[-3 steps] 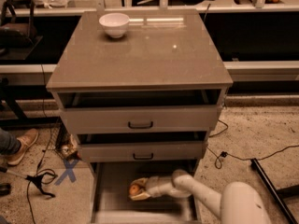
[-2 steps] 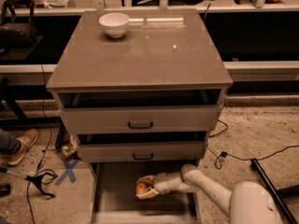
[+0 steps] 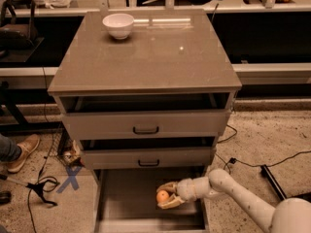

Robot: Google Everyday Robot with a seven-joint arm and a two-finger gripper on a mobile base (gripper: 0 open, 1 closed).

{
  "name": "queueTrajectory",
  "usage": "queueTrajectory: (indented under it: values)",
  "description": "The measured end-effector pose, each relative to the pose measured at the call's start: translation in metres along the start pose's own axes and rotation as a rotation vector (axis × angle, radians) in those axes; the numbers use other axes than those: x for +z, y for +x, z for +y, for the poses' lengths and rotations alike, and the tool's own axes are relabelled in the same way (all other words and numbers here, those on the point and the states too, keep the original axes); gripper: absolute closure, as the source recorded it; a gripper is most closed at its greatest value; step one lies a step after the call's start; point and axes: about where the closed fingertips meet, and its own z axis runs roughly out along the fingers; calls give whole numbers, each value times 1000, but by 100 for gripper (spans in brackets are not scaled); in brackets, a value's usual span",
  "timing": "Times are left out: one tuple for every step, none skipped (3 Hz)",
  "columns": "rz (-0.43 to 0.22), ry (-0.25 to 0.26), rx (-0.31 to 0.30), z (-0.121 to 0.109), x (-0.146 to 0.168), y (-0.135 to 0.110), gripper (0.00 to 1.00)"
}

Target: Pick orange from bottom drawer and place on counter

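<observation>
My arm reached in from the lower right. My claw [image 3: 161, 196] sat inside the open bottom drawer [image 3: 124, 200], clamped around the orange [image 3: 163, 196] with 1 finger above it and 1 below. The orange was over the right half of the drawer floor; I could not tell whether it touched that floor. Behind and above, the middle drawer [image 3: 146, 157] and the top drawer [image 3: 146, 124] were shut. Farthest back, 1 white bowl [image 3: 118, 24] stood on the bench [image 3: 146, 62] near its far left corner.

Arm [image 3: 243, 198]: smooth off-white rounded segments, bulbous joints. Gripper [image 3: 161, 196], inside the bottom drawer [image 3: 125, 198]: tan, curved fingers [image 3: 170, 204].
</observation>
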Motion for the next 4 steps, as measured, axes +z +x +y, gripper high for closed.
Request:
queueTrajectory:
  values:
    - [13, 33, -30, 7, -29, -20, 100]
    - [37, 65, -58, 8, -54, -44, 100]
    - [63, 83, -105, 9, -87, -89, 100]
    - [63, 83, -105, 9, -87, -89, 100]
